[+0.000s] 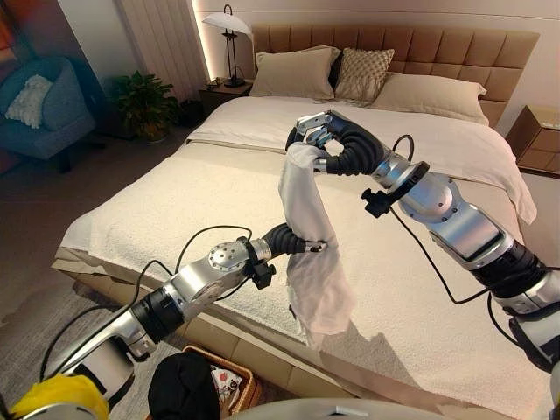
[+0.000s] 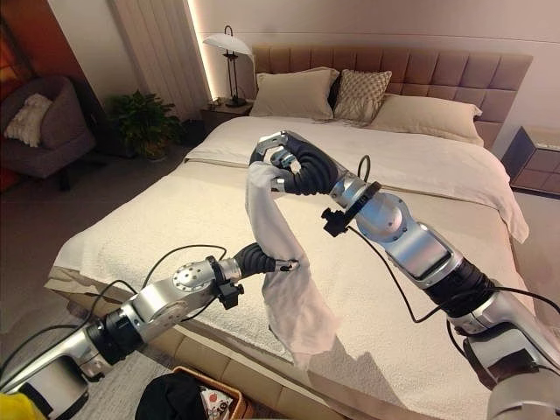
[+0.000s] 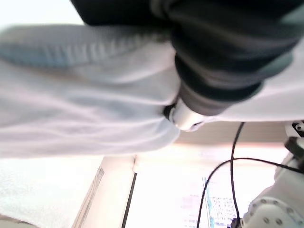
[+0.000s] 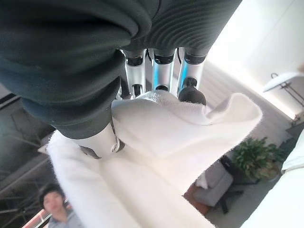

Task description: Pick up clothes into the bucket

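Observation:
A white cloth hangs in the air over the near half of the bed, between both hands. My right hand holds its top end, highest of all; in the right wrist view the fingers curl over the cloth's folded edge. My left hand grips the cloth about halfway down, and the left wrist view has the cloth pressed against that hand. The loose lower part dangles just above the bed's near edge. A wicker basket stands on the floor below, with a dark garment in it.
The wide bed with a cream cover takes up the middle, pillows at its headboard. A lamp on a nightstand, a plant and a blue armchair stand at the left. A person appears in the right wrist view.

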